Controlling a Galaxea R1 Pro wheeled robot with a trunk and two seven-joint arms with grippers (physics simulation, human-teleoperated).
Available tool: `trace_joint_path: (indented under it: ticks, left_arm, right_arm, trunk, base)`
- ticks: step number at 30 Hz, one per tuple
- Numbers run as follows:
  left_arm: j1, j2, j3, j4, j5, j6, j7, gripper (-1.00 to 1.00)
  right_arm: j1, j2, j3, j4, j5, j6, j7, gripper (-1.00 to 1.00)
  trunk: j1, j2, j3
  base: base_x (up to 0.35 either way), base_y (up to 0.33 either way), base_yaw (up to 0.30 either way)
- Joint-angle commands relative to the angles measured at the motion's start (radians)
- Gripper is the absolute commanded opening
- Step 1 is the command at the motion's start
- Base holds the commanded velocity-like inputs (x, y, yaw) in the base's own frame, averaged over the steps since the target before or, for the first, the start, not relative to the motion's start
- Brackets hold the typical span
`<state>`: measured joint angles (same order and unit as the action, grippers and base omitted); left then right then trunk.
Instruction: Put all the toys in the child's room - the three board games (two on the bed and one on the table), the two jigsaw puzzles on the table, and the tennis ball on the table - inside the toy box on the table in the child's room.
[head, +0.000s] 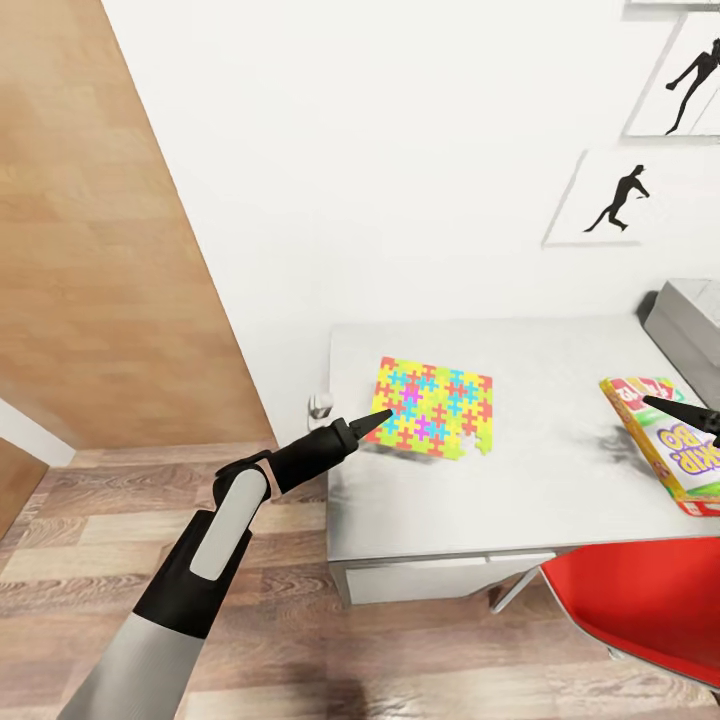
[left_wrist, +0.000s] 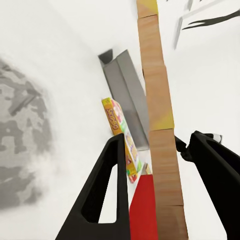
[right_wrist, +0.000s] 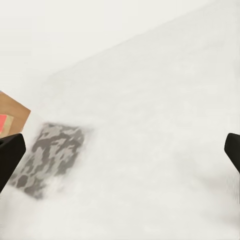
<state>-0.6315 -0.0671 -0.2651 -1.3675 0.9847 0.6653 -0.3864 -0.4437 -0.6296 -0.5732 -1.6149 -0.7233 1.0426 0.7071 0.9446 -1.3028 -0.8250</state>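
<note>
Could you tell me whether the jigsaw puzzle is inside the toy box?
No, the jigsaw puzzle is held in the left gripper, above the table.

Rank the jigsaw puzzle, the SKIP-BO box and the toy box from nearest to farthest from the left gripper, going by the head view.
1. jigsaw puzzle: at the tip of the left gripper, held over the table's left part.
2. SKIP-BO box: across the table, near its right edge.
3. toy box: far right, back by the wall.
</note>
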Motion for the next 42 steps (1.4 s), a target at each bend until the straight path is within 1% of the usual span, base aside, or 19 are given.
trace_joint_path:
  ticks: [1,28,34,42]
  left_arm:
    - [-0.001,0.0,0.001,0.0,0.005,0.007,0.0,-1.0]
    - [0.0,0.0,0.001,-0.013,0.005,0.007,0.001,-1.0]
    - [0.0,0.0,0.0,-0.013,0.004,0.007,0.001,-1.0]
    - [0.0,0.0,0.0,-0.024,0.004,0.007,0.003,-1.0]
  right_arm:
    - [-0.001,0.0,-0.001,0.0,0.005,0.005,0.007,1.0]
    - [0.0,-0.001,0.001,0.0,0.005,0.005,0.008,1.0]
    - [-0.001,-0.001,0.001,0.001,0.005,0.005,0.008,1.0]
    - [-0.001,-0.001,0.001,0.001,0.005,0.005,0.008,1.0]
  trunk:
    - [0.0,0.0,0.001]
    - [0.0,0.0,0.045]
    - [0.0,0.0,0.055]
    - [0.0,0.0,0.068]
  base:
    - [-0.002,-0.005,0.0]
    - [0.0,-0.004,0.0]
    - [0.045,-0.15,0.0]
    - [0.07,-0.233,0.0]
